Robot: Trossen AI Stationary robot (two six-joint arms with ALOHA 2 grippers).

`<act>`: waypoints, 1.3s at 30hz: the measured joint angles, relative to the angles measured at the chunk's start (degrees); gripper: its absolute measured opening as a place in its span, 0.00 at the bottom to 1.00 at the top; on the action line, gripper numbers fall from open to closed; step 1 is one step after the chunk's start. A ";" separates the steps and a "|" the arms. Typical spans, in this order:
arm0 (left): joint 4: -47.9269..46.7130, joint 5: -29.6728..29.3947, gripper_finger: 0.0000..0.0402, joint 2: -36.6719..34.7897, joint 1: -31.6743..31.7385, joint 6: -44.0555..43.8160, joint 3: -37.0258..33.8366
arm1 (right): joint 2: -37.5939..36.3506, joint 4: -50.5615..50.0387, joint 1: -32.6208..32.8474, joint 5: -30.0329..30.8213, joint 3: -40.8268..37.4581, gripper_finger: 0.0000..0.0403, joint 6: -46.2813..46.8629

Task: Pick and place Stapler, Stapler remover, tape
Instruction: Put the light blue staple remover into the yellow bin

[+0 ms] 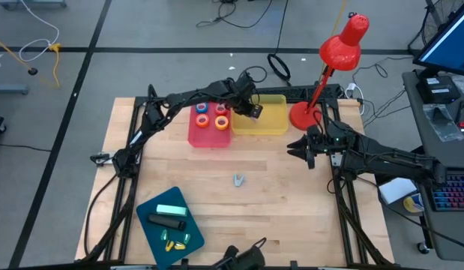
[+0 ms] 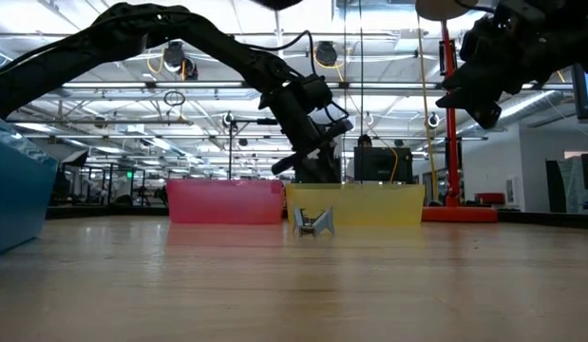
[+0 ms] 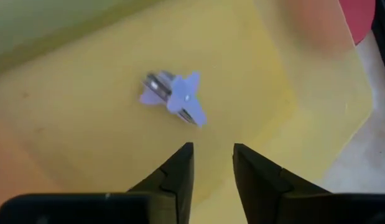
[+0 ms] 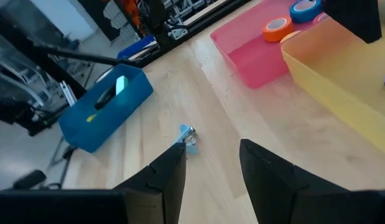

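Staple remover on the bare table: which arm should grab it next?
Probably right. The right gripper hangs open near the staple remover; the left gripper is over the yellow bin, jaws apart above another remover there.

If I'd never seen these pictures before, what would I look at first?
Probably the big red lamp at the table's far right corner. Next, the left gripper, open over the yellow bin, where a little purple staple remover lies. Beside it, the pink bin holds bright tape rolls.
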 joint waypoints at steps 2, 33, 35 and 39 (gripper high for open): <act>-0.14 1.58 0.29 0.00 0.01 0.18 0.00 | 0.00 0.26 0.00 -0.01 0.00 0.35 2.67; -21.32 -15.32 0.32 -37.25 -15.32 21.40 -7.11 | 29.55 10.09 17.47 3.31 22.29 0.35 -23.63; -19.87 -17.13 0.32 -41.33 -16.18 19.89 -12.25 | 32.05 4.97 18.94 6.14 24.88 0.35 -26.75; -10.65 -19.31 0.32 -50.66 -18.04 16.64 -25.51 | 36.85 1.63 20.86 8.01 28.62 0.35 -30.73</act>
